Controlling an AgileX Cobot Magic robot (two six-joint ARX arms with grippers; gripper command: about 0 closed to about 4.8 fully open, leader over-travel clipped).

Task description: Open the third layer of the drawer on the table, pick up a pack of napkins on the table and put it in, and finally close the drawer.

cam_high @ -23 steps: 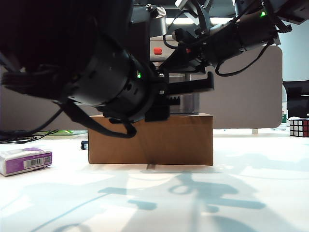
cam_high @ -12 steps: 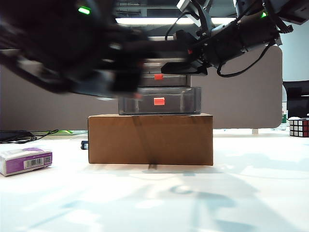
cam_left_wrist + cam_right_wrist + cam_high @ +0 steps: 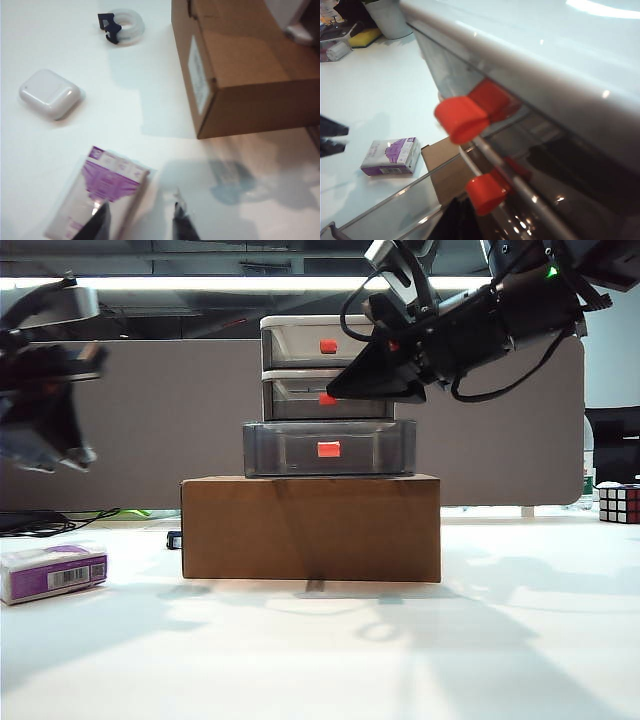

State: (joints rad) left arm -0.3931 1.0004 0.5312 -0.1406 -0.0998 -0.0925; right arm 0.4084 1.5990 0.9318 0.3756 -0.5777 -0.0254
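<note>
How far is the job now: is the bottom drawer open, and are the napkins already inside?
The third layer looks pulled out, past the two drawers above. The pack of napkins lies on the table, not held. The left gripper hovers over it, jaws apart. The right gripper is by the cabinet. Left: picking, placing, closing.

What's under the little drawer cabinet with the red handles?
The drawer stands on a brown cardboard box, which sits on the white table. Whatever is inside the box is hidden; its walls are solid.
</note>
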